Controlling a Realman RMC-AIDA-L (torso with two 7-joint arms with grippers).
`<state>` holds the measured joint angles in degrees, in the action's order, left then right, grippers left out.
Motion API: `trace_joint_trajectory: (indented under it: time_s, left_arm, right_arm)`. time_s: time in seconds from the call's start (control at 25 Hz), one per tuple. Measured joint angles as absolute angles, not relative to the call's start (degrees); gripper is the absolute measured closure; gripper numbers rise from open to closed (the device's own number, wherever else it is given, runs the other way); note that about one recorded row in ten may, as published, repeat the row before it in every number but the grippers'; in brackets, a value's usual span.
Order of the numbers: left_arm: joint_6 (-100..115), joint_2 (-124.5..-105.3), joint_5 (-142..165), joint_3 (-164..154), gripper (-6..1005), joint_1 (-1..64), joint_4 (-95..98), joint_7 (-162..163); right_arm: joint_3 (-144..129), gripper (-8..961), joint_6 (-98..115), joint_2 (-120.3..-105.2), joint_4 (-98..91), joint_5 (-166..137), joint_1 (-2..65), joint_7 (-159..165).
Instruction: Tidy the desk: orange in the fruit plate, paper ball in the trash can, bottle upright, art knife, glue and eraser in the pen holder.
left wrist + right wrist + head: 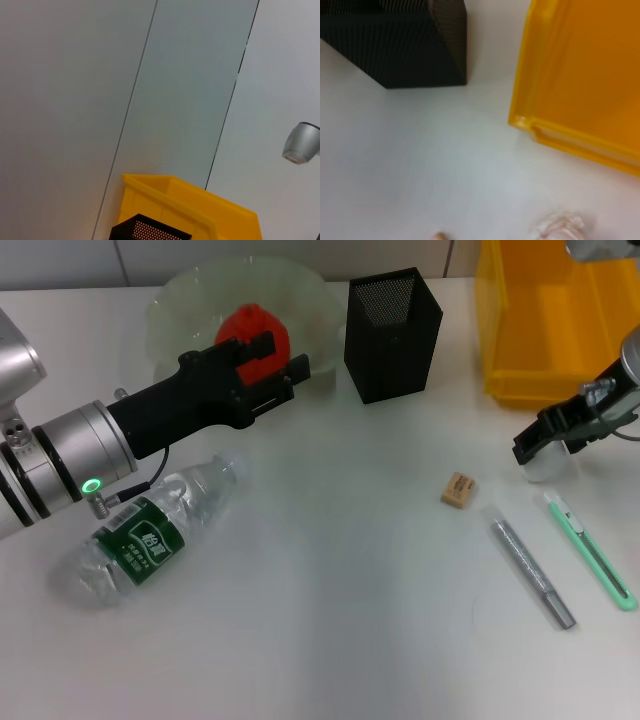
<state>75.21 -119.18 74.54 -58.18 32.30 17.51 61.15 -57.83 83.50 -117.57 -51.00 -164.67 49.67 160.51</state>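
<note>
A: Left side first?
B: Water bottle (150, 532) lies on its side, near left on the desk (330, 620), green label up. Left gripper (268, 362) is over the fruit plate (190, 310), jaws apart above the orange (252, 330); can't tell if the fingers touch it. The orange sits in the plate.
A: Middle?
B: Black mesh pen holder (392, 335) stands upright, just right of the plate. Eraser (458, 490) is nearer, flat on the desk. Grey glue stick (532, 572) lies right of it, then the green art knife (592, 550), both well apart from the holder.
A: Right side?
B: Yellow trash can (550, 330) is at far right. Right gripper (545, 440) is low over the paper ball (550, 468), near side of the can; jaws open, any grip I can't tell. Right wrist view shows the ball on the desk, outside the can.
</note>
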Motion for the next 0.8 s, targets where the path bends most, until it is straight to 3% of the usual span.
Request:
trace_joint_trajectory:
  time_s: [0.36,0.56,0.8]
  left_arm:
    - [75.1,-119.18,74.4,-58.2,373,32.4,17.1,61.2]
    - [75.1,-119.18,74.3,-58.2,373,32.3,17.0,61.3]
    - [75.2,-119.18,74.3,-58.2,373,32.2,17.0,61.4]
  right_arm:
    - [-58.2,230,82.4,-117.86,-51.1,-167.2,49.6,160.8]
    - [-58.2,329,81.6,-117.97,-51.6,-167.2,49.4,160.7]
    - [-58.2,517,84.1,-118.84,-58.9,-165.8,47.3,160.2]
